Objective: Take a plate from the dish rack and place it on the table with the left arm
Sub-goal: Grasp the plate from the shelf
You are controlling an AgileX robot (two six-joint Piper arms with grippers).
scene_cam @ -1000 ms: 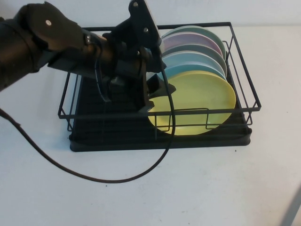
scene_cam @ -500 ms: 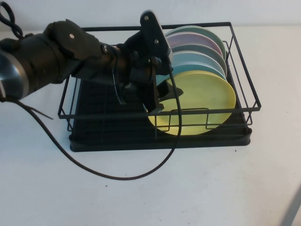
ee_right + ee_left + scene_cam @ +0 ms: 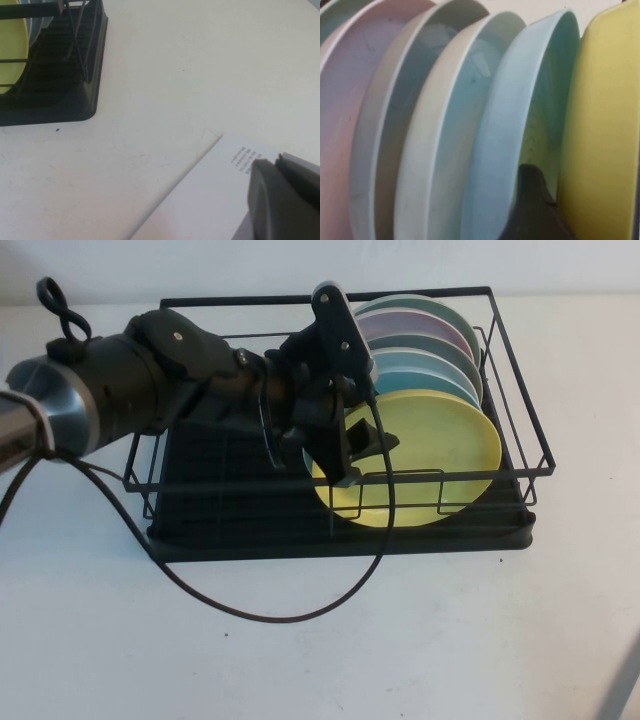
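- The yellow plate (image 3: pixel 420 455) stands on edge in the dish rack (image 3: pixel 340 530), at the front of a row of plates and closest to the rack's near rail.
- Behind it in the same row stand a light blue plate (image 3: pixel 425 390), then further bluish-grey plates, a pink plate (image 3: pixel 415 330) and a greenish one at the back.
- In the left wrist view the plates fan out edge-on: the yellow plate (image 3: pixel 605 130) sits at one end, the light blue plate (image 3: pixel 520 125) right beside it, and the pink plate (image 3: pixel 345 100) toward the other end.
- The left gripper (image 3: pixel 350 445) is down inside the rack at the yellow plate's left edge.
- Both dark fingers are in front of the yellow plate, neither behind it; the jaws are spread but do not yet straddle its rim.
- Whether the fingers are pressing on the plate I cannot tell; the plate sits in its slot.
- The left arm (image 3: pixel 150 390) reaches over the rack's left side, and its black cable (image 3: pixel 250 615) loops down onto the white table (image 3: pixel 450 640) in front of the rack.
- The right gripper (image 3: pixel 280 200) sits low over the table, well to the right of the rack, above a white printed sheet (image 3: pixel 210 200); only a dark corner of it shows.
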